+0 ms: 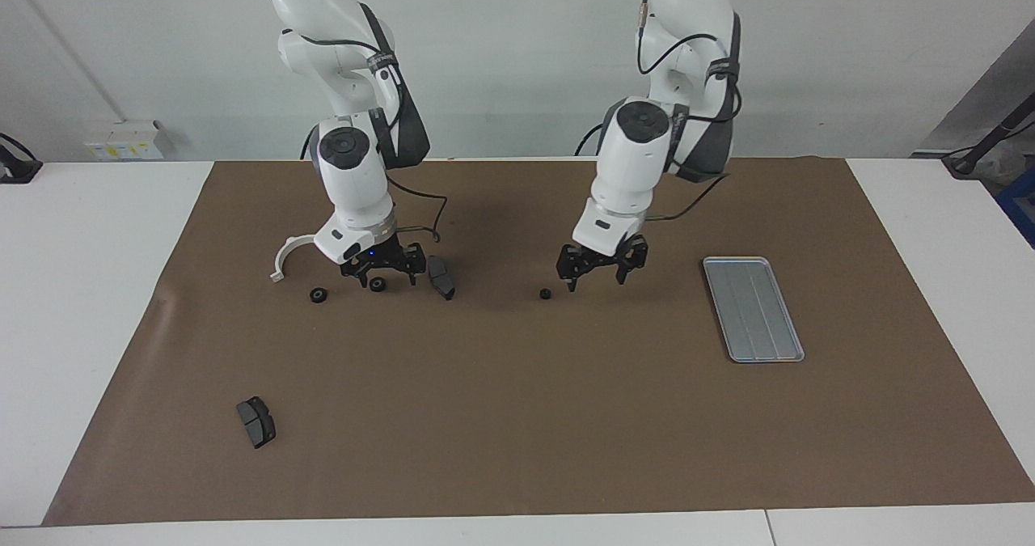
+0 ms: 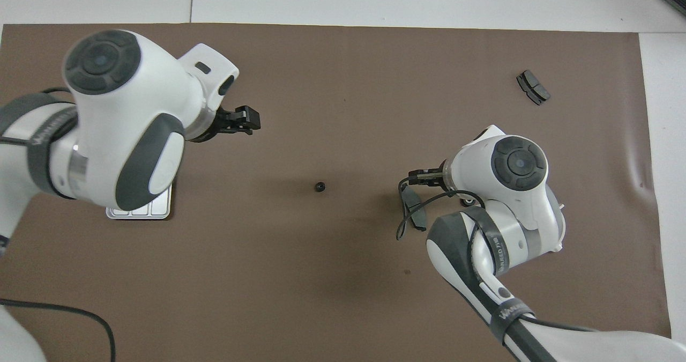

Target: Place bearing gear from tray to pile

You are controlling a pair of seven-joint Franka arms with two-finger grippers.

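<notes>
Robot lab: paper-covered white table (image 1: pixel 97 287)
</notes>
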